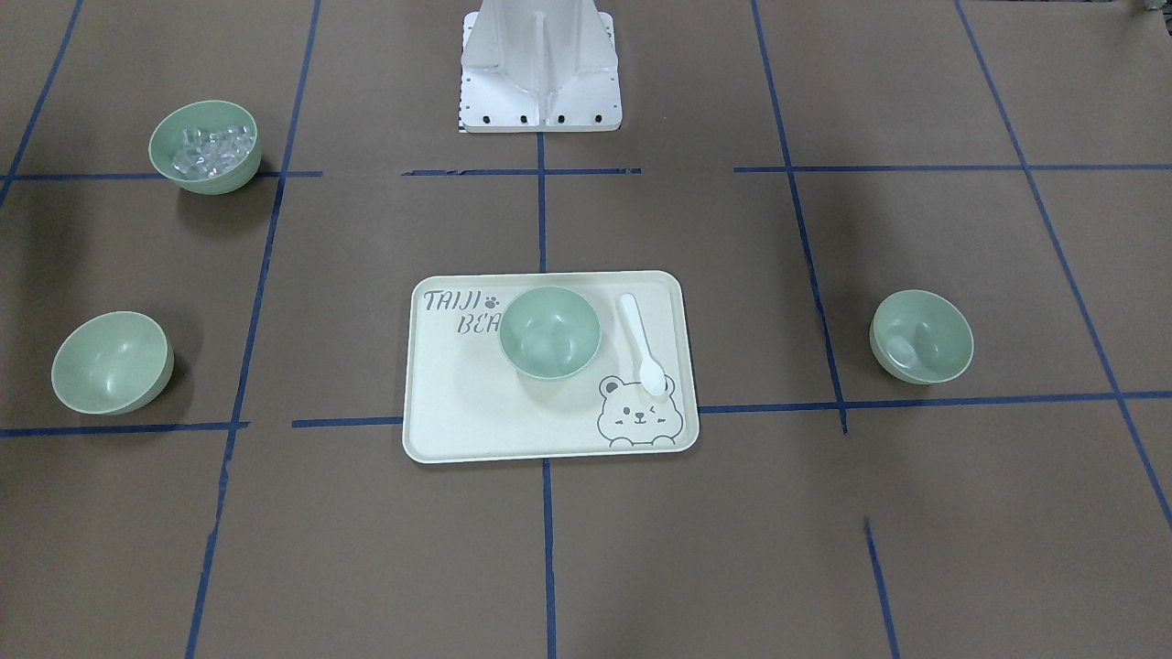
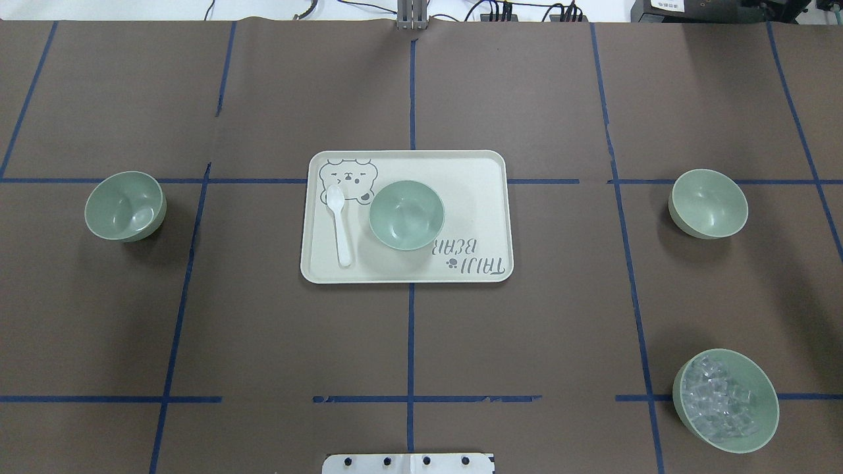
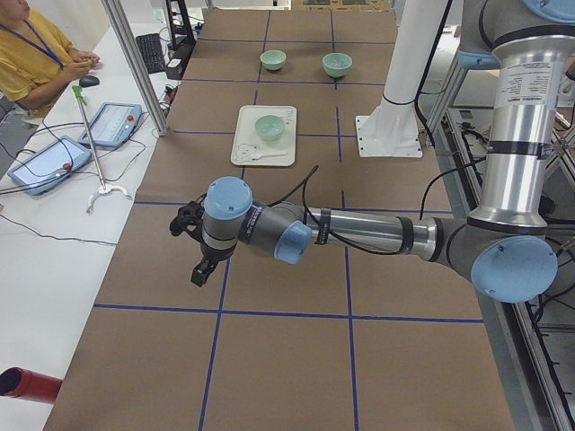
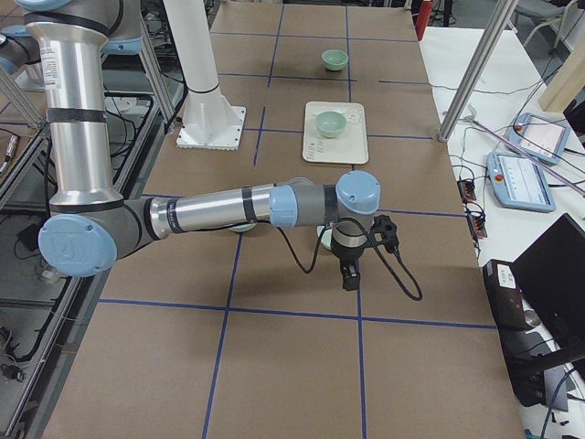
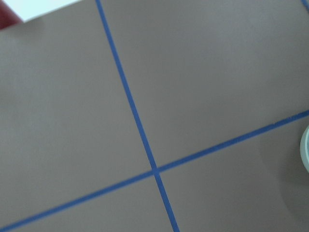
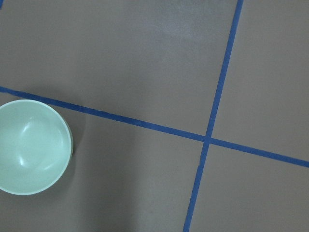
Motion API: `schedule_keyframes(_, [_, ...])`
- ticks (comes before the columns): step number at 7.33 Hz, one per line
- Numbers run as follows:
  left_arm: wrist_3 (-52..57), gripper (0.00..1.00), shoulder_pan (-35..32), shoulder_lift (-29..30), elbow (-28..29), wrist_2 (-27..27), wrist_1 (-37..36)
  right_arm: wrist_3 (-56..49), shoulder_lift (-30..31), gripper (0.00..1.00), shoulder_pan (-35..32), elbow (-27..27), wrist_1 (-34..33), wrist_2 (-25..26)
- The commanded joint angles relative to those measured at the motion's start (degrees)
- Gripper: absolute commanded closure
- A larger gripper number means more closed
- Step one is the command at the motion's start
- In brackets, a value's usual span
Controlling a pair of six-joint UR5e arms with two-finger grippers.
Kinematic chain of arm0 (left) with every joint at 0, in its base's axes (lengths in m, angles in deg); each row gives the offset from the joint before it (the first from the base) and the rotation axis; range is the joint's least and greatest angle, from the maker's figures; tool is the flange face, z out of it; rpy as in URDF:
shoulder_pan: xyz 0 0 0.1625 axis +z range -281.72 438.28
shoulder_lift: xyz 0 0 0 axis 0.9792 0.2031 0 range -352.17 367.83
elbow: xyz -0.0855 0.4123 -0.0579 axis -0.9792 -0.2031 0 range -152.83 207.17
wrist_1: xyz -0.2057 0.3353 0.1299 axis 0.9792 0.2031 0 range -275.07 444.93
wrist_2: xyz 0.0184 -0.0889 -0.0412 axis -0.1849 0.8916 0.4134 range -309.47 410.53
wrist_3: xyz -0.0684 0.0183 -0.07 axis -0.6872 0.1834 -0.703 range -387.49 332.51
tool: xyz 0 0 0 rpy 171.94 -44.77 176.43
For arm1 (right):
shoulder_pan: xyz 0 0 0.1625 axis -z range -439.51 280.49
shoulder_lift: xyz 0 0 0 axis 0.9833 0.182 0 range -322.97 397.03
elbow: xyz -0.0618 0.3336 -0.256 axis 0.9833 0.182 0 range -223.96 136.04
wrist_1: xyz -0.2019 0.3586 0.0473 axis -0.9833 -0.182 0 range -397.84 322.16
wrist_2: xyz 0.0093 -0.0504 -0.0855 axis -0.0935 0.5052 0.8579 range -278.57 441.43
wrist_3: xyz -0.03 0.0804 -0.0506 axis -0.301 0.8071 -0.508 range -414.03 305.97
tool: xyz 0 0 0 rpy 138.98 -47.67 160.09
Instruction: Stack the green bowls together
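Three plain green bowls stand upright and apart. One is on the cream tray (image 2: 484, 197) at the table's middle (image 2: 406, 214) (image 1: 549, 331). One is at the left of the overhead view (image 2: 125, 206) (image 1: 112, 361). One is at its right (image 2: 708, 203) (image 1: 921, 336) and shows in the right wrist view (image 6: 31, 146). My left gripper (image 3: 198, 277) and right gripper (image 4: 349, 280) show only in the side views, hanging above bare table, each past its side's bowl. They are both open. The left wrist view shows a bowl's rim (image 5: 305, 147).
A fourth green bowl filled with clear ice-like cubes (image 2: 726, 400) (image 1: 205, 146) stands at the near right of the overhead view. A white spoon (image 2: 340, 227) lies on the tray beside the bowl. The robot's base plate (image 2: 408, 463) is at the near edge. An operator sits beside the table.
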Motion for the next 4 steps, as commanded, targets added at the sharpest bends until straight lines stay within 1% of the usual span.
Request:
schedule_keyframes(1, [-9.3, 0.0, 7.7, 0.3, -0.2, 0.1, 4.6, 2.0, -0.1, 0.0, 1.7, 1.3, 5.0, 0.0])
schedule_keyframes(2, [-26.0, 0.0, 14.4, 0.3, -1.6, -0.5, 5.5, 4.7, -0.1, 0.0, 2.4, 1.2, 5.2, 0.0])
schedule_keyframes(3, [-34.2, 0.0, 18.0, 0.2, -2.2, -5.9, 7.0, 4.9, -0.1, 0.0, 2.4, 1.2, 5.1, -0.1])
schedule_keyframes(4, [-42.6, 0.0, 21.7, 0.0, -2.1, -9.8, 9.5, 4.9, -0.1, 0.0, 2.4, 1.2, 5.1, -0.1])
